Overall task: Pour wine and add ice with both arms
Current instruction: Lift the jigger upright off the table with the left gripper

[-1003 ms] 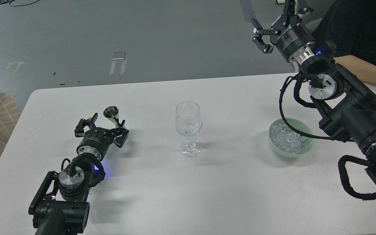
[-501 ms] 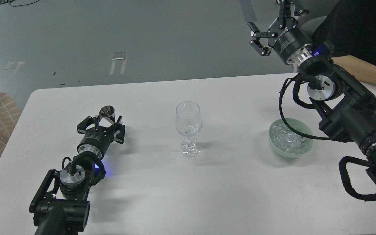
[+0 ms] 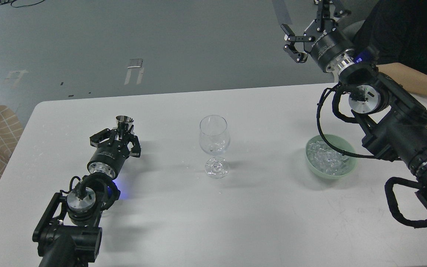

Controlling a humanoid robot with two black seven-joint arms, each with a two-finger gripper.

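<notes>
- My left claw (image 3: 123, 130) lies low over the white worktop (image 3: 184, 222), its fingers drawn in against the stem of a small silver metal measuring cup (image 3: 124, 121), which stands upright with its mouth up.
- Whether that cup has any clear wine in it I cannot tell; its mouth is too small and dark from here.
- The clear stemmed wine glass (image 3: 214, 144) stands upright near the middle of the worktop, to the right of the cup and apart from it. The bowl of the glass looks empty, though clear liquid would be hard to make out.
- A pale green round bowl (image 3: 311, 163) sits on the right side of the worktop, well apart from the glass, and holds a heap of clear glassy ice cubes (image 3: 326, 158).
- My right claw (image 3: 307, 32) is raised high beyond the far edge of the worktop, fingers spread wide with nothing between them.
- A person's bare forearm (image 3: 417, 79) rests at the worktop's far right corner, behind my right arm.
</notes>
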